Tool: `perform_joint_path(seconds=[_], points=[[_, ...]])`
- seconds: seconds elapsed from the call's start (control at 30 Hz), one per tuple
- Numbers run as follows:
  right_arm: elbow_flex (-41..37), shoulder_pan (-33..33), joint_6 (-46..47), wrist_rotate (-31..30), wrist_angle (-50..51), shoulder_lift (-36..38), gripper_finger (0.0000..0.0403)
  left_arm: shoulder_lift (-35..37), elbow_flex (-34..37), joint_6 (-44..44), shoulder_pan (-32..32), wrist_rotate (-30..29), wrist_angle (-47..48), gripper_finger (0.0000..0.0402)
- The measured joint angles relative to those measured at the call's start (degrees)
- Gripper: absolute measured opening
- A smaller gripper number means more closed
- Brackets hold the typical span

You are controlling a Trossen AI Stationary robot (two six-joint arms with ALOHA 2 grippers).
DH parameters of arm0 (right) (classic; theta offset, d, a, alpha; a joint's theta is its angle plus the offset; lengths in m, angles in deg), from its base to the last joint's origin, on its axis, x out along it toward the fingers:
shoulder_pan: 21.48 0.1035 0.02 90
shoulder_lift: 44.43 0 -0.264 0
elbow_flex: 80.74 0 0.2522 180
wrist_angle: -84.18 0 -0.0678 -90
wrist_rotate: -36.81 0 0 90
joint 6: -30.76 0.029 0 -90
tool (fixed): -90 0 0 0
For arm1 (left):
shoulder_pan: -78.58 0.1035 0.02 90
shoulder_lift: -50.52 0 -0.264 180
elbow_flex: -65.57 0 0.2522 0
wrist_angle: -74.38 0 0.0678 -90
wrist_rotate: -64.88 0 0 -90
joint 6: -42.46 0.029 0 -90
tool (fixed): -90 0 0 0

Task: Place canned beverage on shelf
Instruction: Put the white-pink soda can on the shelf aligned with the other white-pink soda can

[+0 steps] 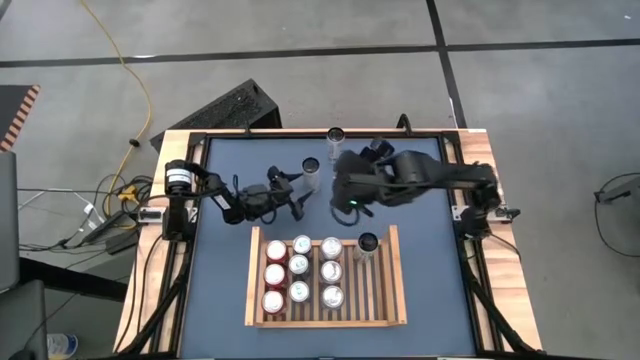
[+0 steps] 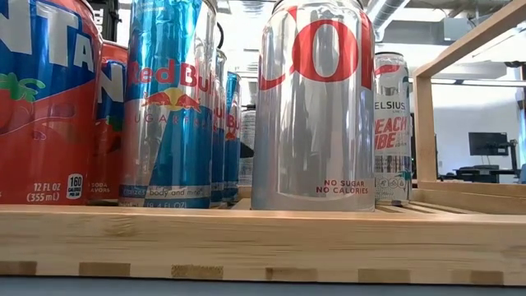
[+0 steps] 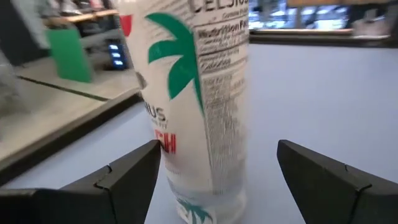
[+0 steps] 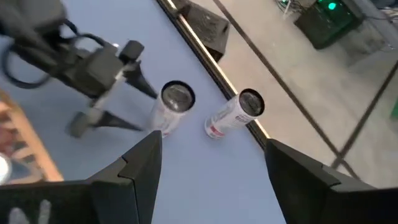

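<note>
Nearest you in the low view, the shelf's light-wood rim [image 2: 263, 234] fills the foreground. A silver Coke can [image 2: 316, 103] stands just behind it, with Red Bull cans [image 2: 168, 103] and red Fanta cans [image 2: 45, 99] alongside and a Celsius can [image 2: 393, 127] farther back.

From above, you see the shelf [image 1: 395, 290] on the blue desk [image 1: 430, 280], holding ten upright cans. The left pincer [image 1: 300, 192] sits beside a standing can [image 1: 311, 168]. The right pincer [image 1: 350, 200] hovers above the desk.

In your left wrist view, the fingers [image 3: 134, 177] stand wide around a white Celsius can [image 3: 199, 106], not touching it.

Your right wrist view shows that pincer's fingers [image 4: 137, 168] wide and empty above two upright cans [image 4: 177, 98].
</note>
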Motion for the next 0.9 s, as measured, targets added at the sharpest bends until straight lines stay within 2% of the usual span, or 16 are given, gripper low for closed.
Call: perform_joint_path(seconds=[0.17, 0.4, 0.57, 0.73, 0.9], points=[[0.0, -5.1, -2.6, 1.0, -0.8, -4.9, 0.0260, 0.0, -0.1, -2.8, -1.2, 5.9, -0.2, 0.0307], [0.0, -11.1, -4.2, 6.7, -1.8, -9.8, 0.0260, 0.0, -0.1, -4.6, -3.7, 10.3, -0.3, 0.0307], [0.0, -13.7, -9.8, 18.4, -8.2, -10.6, 0.0260, 0.6, -0.1, -6.2, -4.7, 13.5, -0.5, 0.0307], [0.1, -17.2, -12.6, 26.3, -13.1, -10.5, 0.0260, 5.6, 1.2, -6.9, -5.3, 15.5, 1.8, 0.0307], [0.2, -20.3, -12.6, 31.2, -15.0, -12.0, 0.0260, 14.8, 4.2, -6.6, -5.3, 15.3, 10.1, 0.0307]])
